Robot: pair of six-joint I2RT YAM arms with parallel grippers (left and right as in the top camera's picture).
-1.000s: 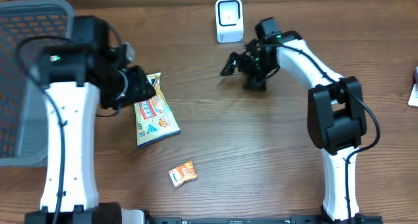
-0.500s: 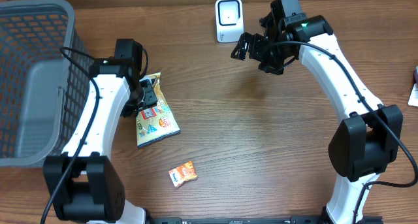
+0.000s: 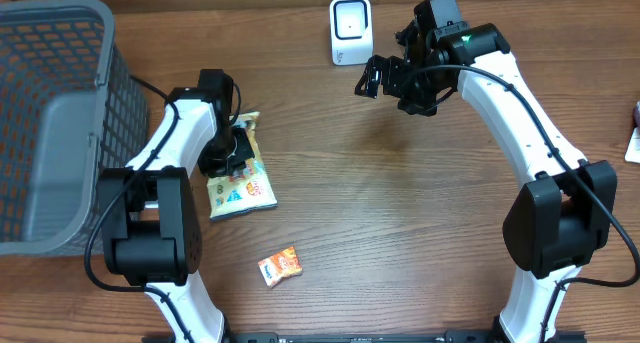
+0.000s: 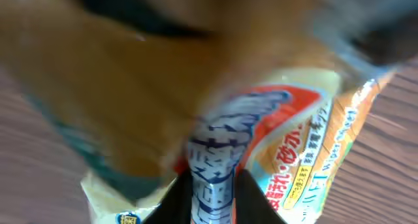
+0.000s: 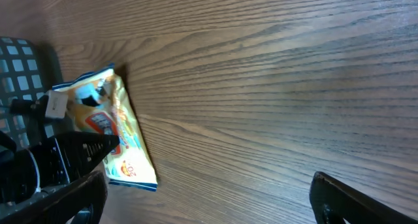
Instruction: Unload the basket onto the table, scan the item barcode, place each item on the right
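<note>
Grip just closed on the snack bag

Change first: half a second back we saw the left gripper standing partly apart over the top of the snack bag; now it has pinched down on it. In the left wrist view the two dark fingertips sit close together with a raised fold of the printed film caught between them, so we call it clamped on the bag's middle. The bag itself has barely shifted and lies flat on the surface, just right of the left arm, between the grey basket and the middle of the surface. We see no lift yet.

The right gripper is spread wide and holds nothing, same pose as half a second ago, hovering just right of the white scanner at the far edge. Its wrist view looks across bare wood to the bag.

For the task, we judge the grasp stage done and carry next: bag goes up and over to the scanner, well apart from it now. We cannot find the barcode in any view, so the facing may need sorting. Thin pinch on crinkly film, slip is possible. A small orange packet lies untouched nearer the front.
</note>
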